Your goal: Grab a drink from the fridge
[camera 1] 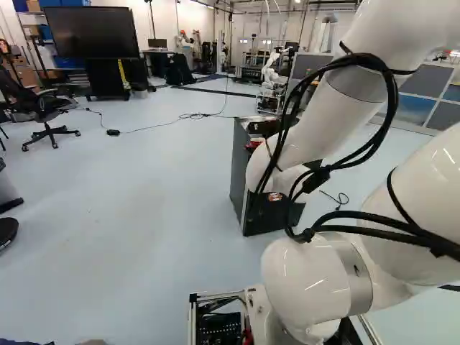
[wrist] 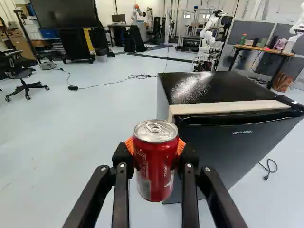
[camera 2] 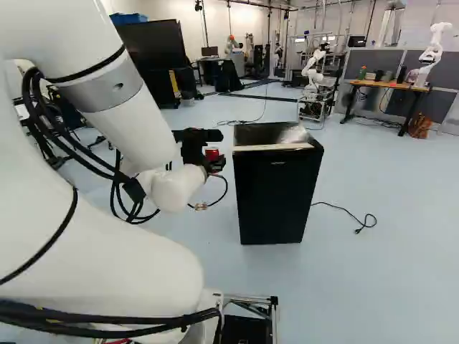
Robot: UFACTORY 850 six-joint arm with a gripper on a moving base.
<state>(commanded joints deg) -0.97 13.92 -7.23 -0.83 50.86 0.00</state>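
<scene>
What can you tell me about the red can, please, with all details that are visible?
The red can looks metal, with a silvery lid, a pull ring and pale lettering. The jaws hold it upright, orange pads against two sides, above the floor. In the right base view it is left of the fridge. It looks unopened.

In the left base view, right of centre, the arm point(camera 1: 316, 266) hides part of the fridge point(camera 1: 241, 158); the left edge, upper part, crops the chair point(camera 1: 49, 104).
</scene>
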